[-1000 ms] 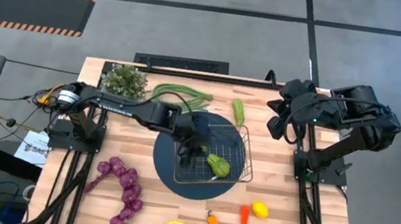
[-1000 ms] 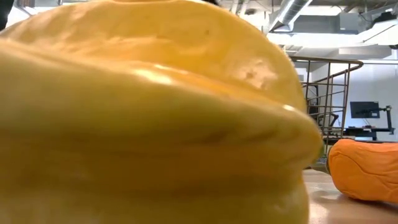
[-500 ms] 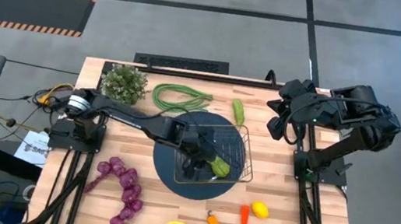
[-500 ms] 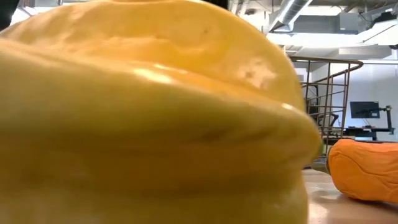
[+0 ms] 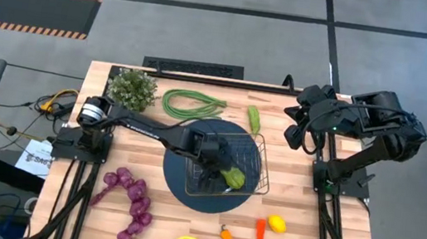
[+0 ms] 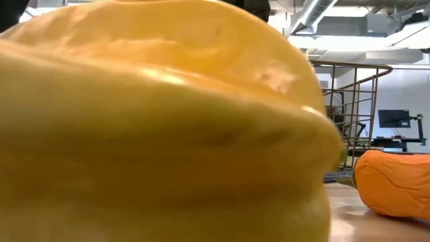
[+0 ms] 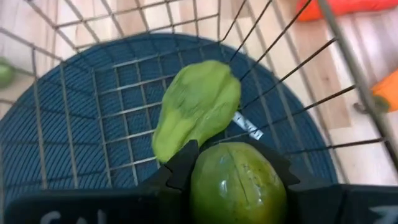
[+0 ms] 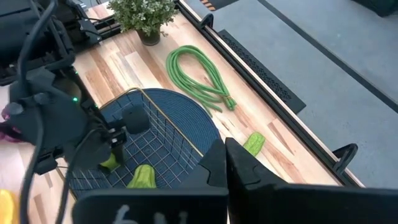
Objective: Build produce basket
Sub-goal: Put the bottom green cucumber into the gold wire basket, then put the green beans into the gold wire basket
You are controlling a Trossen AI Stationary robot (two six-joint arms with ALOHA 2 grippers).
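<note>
Basket (image 5: pixel 228 168) lies directly beneath your left tool (image 7: pixel 237 163), which clasps a green cucumber (image 7: pixel 236 183) just above another cucumber (image 7: pixel 196 109) already inside, low for gentle release. Your right tool (image 8: pixel 225 163) waits clenched, well clear.

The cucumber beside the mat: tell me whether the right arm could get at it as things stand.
Probably yes. The cucumber lies bare on the table, outside the basket, on the right arm's side. The right gripper is shut and empty; the left gripper is busy inside the basket.

Two dark jointed arms, black claws
</note>
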